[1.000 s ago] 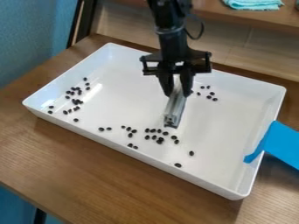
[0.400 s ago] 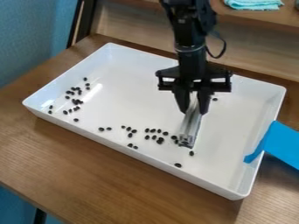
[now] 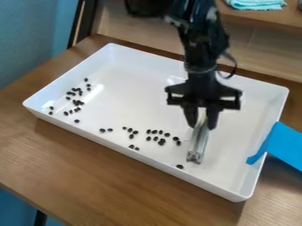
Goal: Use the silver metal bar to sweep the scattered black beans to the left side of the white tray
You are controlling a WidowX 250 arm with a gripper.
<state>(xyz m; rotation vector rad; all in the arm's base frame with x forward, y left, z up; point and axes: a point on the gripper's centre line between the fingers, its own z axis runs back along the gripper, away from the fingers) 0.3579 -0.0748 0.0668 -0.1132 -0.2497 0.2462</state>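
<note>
"What has just changed on your side?"

"In the camera view, I've brought the end effector (image 3: 201,126) across toward the near right part of the white rectangular plastic tray (image 3: 130,101). It's clenched on a silvery, grooved, metal-looking bar (image 3: 198,141), which hangs down at a slight tilt."

"And where's the bar's lower end?"

"Down near the tray floor; I can't tell from here whether it touches. It has passed the right end of the small black oval beans (image 3: 161,142) in the middle scatter, and now sits just up and right of a lone black bean (image 3: 180,167). One bean that lay beside the bar's foot a moment ago is out of my sight, perhaps behind or under it."

"What does that mean for the work?"

"By my reading, little has shifted: the middle scatter and the loose black cluster (image 3: 77,103) at the left lie as they did, so the pass left most beans alone. The grip looks steady."

"What's around it?"

"The tray rests on the brown wood-grain desk (image 3: 88,167), a bright blue flat strip (image 3: 286,145) overlaps its right rim, and a folded teal cloth (image 3: 256,4) lies beyond, on a wooden shelf (image 3: 259,20)."

"Any labels or writing?"

"None I can make out."
</note>
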